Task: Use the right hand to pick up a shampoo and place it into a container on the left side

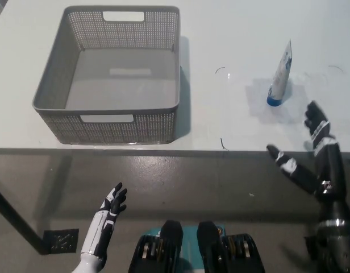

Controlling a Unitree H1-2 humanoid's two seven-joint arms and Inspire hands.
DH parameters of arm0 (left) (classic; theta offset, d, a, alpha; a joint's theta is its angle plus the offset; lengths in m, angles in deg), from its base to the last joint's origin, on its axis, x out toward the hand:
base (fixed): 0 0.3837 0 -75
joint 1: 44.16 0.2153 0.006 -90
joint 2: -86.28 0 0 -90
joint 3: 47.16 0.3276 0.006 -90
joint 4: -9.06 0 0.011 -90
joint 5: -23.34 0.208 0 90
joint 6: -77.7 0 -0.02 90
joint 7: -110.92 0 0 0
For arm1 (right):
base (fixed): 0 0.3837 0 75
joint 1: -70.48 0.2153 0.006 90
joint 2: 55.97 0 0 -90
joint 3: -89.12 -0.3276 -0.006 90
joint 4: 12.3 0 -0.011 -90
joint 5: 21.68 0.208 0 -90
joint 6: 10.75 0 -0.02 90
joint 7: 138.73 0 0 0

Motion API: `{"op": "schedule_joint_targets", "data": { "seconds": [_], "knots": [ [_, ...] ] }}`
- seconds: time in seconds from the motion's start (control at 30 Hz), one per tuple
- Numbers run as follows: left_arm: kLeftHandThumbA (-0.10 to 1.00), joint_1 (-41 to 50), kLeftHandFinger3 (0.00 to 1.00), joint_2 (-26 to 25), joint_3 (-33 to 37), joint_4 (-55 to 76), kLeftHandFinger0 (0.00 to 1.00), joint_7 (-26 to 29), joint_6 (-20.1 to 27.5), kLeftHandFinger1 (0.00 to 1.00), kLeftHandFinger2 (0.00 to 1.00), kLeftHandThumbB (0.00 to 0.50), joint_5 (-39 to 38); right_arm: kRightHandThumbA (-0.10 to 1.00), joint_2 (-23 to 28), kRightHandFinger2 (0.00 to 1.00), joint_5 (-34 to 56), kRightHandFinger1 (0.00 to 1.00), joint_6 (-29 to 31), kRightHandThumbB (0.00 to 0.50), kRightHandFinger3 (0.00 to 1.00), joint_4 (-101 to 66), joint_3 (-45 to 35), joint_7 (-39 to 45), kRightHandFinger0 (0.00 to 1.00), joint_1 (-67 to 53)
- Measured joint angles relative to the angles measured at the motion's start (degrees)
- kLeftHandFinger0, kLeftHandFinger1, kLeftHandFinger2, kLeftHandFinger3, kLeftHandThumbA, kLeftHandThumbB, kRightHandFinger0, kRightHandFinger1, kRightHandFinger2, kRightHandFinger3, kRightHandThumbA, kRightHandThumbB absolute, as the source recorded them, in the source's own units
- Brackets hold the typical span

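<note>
A white shampoo tube [280, 74] with a blue cap stands cap-down on the white table [249, 34], right of centre. A grey mesh basket [115, 74] with nothing inside sits on the table's left part. My black right hand [311, 159] is open at the table's front edge, below and slightly right of the tube, fingers spread and apart from it. My white left hand [107, 219] rests open below the table edge at lower left.
Thin black corner marks [220, 70] outline a square on the table around the tube. The table's front edge [163, 151] runs across the middle, with grey floor below it.
</note>
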Motion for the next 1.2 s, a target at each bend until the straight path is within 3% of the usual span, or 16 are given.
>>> {"op": "schedule_joint_targets", "data": {
  "seconds": [0.3, 0.87, 1.2],
  "knots": [
    [0.98, 0.5, 1.0, 0.0, 0.0, -0.4, 1.0, 0.0, 0.1, 1.0, 1.0, 0.039, 0.0, 0.93, 2.3, 1.0, 2.6, 1.0, -0.2, 0.261, 1.0, 11.0, -4.5, -0.9, 1.0, 10.2],
    [0.97, 0.6, 1.0, 0.0, 0.0, -0.8, 1.0, 0.0, 1.0, 1.0, 1.0, 0.044, -0.1, 0.85, 3.9, 1.0, 3.4, 1.0, 0.1, 0.23, 1.0, 29.7, -5.5, -2.5, 1.0, 21.9],
    [0.98, 0.6, 1.0, 0.0, 0.0, -1.0, 1.0, 0.0, 1.2, 1.0, 1.0, 0.046, -0.1, 0.88, 4.0, 1.0, 3.2, 1.0, 0.4, 0.27, 1.0, 38.1, -5.1, -3.7, 1.0, 25.9]
  ]
}}
